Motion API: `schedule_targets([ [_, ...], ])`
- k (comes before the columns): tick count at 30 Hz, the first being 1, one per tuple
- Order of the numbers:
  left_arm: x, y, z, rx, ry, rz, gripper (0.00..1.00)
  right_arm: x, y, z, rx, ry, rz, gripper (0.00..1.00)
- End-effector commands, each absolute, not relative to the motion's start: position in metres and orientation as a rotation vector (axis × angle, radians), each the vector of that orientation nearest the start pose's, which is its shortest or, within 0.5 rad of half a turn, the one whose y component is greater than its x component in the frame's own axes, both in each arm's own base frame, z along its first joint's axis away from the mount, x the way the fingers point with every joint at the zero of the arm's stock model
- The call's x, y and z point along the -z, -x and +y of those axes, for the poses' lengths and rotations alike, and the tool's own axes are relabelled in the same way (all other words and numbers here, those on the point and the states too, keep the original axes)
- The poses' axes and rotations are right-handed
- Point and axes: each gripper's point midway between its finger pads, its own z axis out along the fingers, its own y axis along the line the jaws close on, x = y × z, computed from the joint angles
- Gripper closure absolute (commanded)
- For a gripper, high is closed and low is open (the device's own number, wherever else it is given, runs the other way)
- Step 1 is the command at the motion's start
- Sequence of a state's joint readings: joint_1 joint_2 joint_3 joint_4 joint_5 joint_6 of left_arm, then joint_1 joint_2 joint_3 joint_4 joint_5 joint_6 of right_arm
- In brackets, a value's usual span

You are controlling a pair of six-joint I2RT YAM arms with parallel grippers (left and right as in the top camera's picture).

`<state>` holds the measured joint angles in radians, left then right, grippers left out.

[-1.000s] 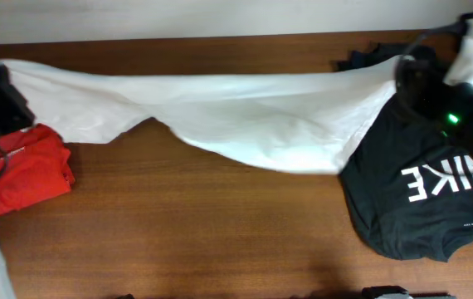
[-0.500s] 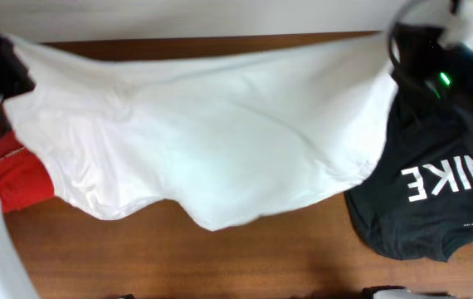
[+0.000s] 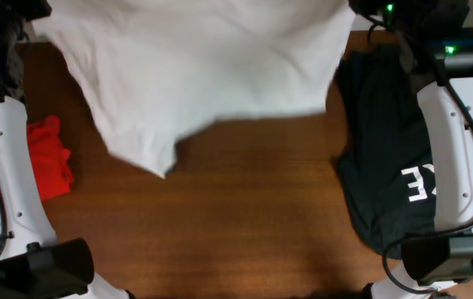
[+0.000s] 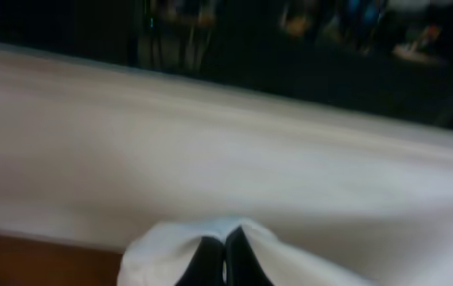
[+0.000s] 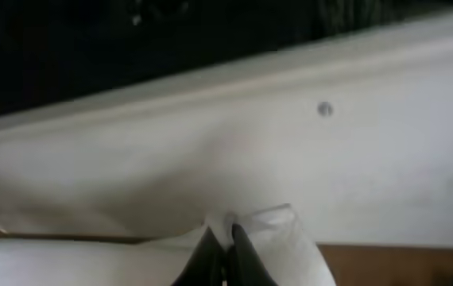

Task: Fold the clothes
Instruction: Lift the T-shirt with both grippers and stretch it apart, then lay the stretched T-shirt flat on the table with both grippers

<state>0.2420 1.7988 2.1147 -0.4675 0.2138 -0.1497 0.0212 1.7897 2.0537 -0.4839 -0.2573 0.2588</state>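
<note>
The left jaws are pressed together on a bunched fold of the white T-shirt (image 4: 203, 238); in the left wrist view the cloth bulges on both sides of the dark tips. The right jaws pinch another fold of the shirt in the same way, closed tight with fabric wrapped around them. The shirt hangs spread between the two pairs of jaws, and from overhead it covers the far part of the worktop (image 3: 245, 224). Its lowest corner dips nearer the left jaws than the right. A black shirt (image 3: 377, 158) lies flat on the worktop beneath the right jaws, partly under that arm. A red-orange garment (image 3: 50, 158) lies beneath the left jaws, beside that arm.
</note>
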Motion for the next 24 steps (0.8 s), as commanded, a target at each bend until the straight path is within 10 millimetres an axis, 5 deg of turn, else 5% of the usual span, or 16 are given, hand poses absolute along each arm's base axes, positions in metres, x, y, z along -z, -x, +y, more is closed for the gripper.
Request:
schedule_targets([
  [1, -0.552, -0.496, 0.086, 0.081, 0.123, 1.511, 0.99, -0.512, -0.504, 0.052, -0.425, -0.014, 1.652, 0.96],
  [4, -0.578, -0.478, 0.078, 0.095, 0.098, 1.485, 1.0, -0.516, -0.495, 0.049, -0.41, -0.027, 1.68, 0.96],
  [7, -0.561, -0.461, 0.072, 0.121, 0.121, 1.606, 1.0, -0.484, -0.49, 0.038, -0.334, -0.078, 1.817, 0.96],
  [16, -0.37, -0.417, 0.051, 0.259, 0.317, 2.367, 0.99, -0.354, -0.437, 0.016, -0.153, -0.186, 2.382, 0.96],
  [24, -0.243, -0.38, 0.043, 0.336, 0.457, 2.802, 0.99, -0.276, -0.387, 0.015, -0.106, -0.188, 2.797, 0.96],
])
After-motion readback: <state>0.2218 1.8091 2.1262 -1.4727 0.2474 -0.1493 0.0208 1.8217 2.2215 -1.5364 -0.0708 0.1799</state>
